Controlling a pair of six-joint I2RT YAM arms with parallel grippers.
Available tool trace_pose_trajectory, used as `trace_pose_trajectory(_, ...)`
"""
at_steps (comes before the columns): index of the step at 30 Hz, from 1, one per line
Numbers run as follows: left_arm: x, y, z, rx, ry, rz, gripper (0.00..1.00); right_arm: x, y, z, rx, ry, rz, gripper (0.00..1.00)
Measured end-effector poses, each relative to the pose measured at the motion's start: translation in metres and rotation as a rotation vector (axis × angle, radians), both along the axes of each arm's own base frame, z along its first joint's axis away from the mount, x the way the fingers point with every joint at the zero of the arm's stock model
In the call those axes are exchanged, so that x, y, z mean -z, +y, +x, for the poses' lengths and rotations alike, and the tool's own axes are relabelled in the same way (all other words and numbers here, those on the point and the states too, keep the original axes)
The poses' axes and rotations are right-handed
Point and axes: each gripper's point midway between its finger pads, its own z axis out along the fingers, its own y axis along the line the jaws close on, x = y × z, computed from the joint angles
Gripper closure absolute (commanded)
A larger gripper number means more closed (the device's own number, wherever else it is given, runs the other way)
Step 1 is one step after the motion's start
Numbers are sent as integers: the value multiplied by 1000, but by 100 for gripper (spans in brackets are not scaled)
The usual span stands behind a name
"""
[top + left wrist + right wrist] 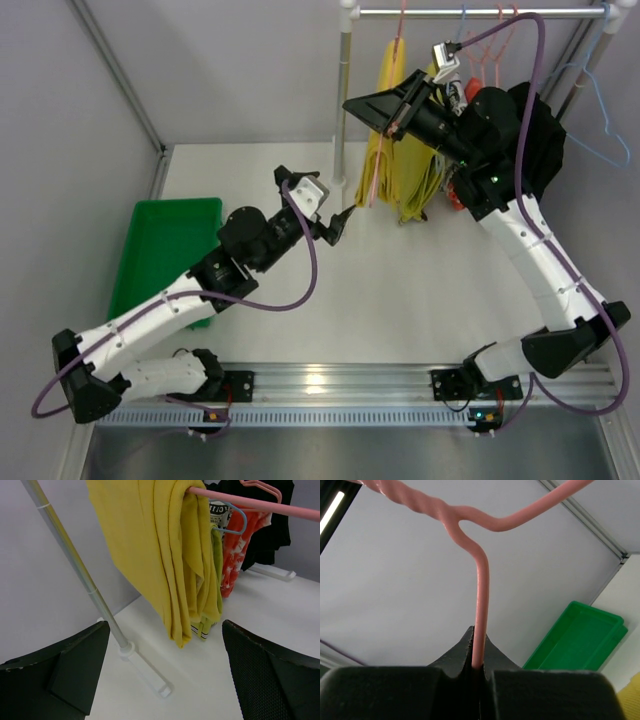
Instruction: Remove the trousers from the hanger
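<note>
- My right end effector (390,118) is raised beside the rack (470,12), its fingers pressed together on the pink hanger (378,165).
- In the right wrist view, the right end effector (477,672) pinches the pink hanger's (480,605) wire just below the twisted neck.
- The bright yellow trousers (383,150) are draped over the pink hanger's bar and hang down next to the rack's upright pole.
- The olive-yellow trousers (420,180) hang just behind them, touching them.
- From the left wrist camera, the bright yellow trousers (150,545) fold over the pink hanger (250,503), and the olive-yellow trousers (216,555) show at their right edge.
- Beyond them on the rack (75,560) hang a blue hanger (235,517), a red-orange garment (237,555) and a black garment (272,525).
- My left end effector (340,225) is well above the tabletop (400,290), spread wide, holding nothing and pointed at the trousers.
- The left end effector (165,675) is near the hems but apart from them.
- A green bin (170,240) sits at the left edge of the tabletop, well apart from the trousers.
</note>
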Motion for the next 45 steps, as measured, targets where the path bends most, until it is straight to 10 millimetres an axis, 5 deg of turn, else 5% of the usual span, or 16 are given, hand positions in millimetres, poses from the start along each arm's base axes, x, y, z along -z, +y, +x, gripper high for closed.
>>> trace_pose_trajectory(11,-14,-30,45,-114,-61,-109,6,-6,-1,-3,13,7,8,100)
trace_pose_trajectory(19,-48,-30,44,-113,-118,-217,11,-20,-11,-20,14,-6,31,100)
trace_pose_trajectory(25,-53,-33,43,-95,-111,-259,15,-33,-20,-33,22,-32,51,100)
trace_pose_trajectory(45,-56,-47,37,-34,-57,-329,14,-12,-19,-4,103,98,50,100)
